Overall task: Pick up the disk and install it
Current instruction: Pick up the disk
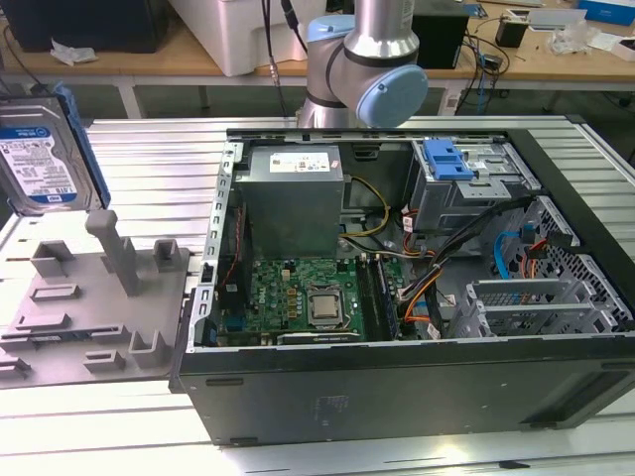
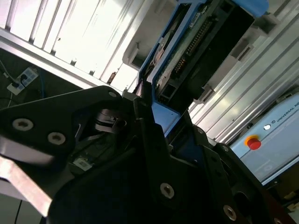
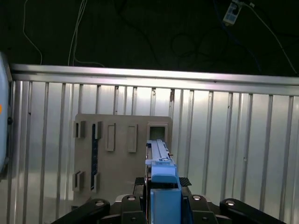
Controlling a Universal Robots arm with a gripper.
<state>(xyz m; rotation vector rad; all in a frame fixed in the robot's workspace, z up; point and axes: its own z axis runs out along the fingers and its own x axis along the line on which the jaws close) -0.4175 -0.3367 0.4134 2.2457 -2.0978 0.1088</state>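
While the gripper [image 3: 162,181] clamps its 2 black fingers [image 2: 148,123] on the blue carrier bracket [image 3: 166,198], the disk [image 1: 42,149] hangs tilted, label showing, at 10 o'clock in the exterior view, raised above the grey fixture plate [image 1: 89,307]. Well apart, toward 3 o'clock from it, lies the open computer case [image 1: 397,397], its grey drive cage [image 1: 476,198] topped by a blue latch piece [image 1: 448,159].

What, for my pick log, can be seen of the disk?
The disk is a flat silver hard drive with a white-and-blue label in a blue plastic bracket. It hangs tilted, label facing the exterior view, above the grey holder. In the first wrist view the gripper is shut on its bracket; the second wrist view shows its circuit-board side.
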